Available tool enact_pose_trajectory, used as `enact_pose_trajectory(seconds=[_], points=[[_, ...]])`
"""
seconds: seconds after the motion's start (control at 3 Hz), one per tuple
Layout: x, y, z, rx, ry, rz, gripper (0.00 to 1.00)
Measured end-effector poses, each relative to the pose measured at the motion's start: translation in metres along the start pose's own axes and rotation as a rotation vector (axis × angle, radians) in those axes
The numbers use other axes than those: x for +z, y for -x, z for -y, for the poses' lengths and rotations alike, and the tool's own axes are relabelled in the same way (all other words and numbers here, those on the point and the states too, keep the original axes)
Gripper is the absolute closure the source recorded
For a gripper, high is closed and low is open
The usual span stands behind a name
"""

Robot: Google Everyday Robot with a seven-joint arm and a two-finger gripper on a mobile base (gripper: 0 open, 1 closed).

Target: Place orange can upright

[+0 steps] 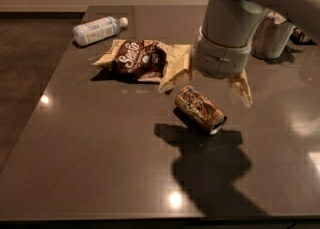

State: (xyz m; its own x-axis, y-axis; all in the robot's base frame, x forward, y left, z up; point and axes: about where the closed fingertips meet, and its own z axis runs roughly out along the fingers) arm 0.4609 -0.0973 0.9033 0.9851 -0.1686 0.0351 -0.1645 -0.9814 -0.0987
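The orange can (200, 109) lies on its side on the dark table (100, 143), near the middle, its silver end pointing to the front right. My gripper (210, 84) hangs just above and behind the can, pointing down. It is open and empty, with one pale finger (176, 73) to the can's left and the other to its right. The fingers do not touch the can. The arm's shadow falls on the table in front of the can.
A brown chip bag (140, 59) lies just left of the gripper. A clear water bottle (97, 29) lies at the back left. A grey metal cup (270, 38) stands at the back right, partly behind the arm. The table's left edge borders the floor.
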Motion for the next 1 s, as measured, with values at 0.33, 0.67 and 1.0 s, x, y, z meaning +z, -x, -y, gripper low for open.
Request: enact_pose_trajectory(seconds=[0.33,0.67,1.0], points=[[0.014,0.006,0.009,-0.208,0.044,0.028,0.00],[0.024,0.009,0.012,-0.379,0.077,0.037,0.00],[0.031,0.014,0.013,-0.515,0.084,0.055,0.00]])
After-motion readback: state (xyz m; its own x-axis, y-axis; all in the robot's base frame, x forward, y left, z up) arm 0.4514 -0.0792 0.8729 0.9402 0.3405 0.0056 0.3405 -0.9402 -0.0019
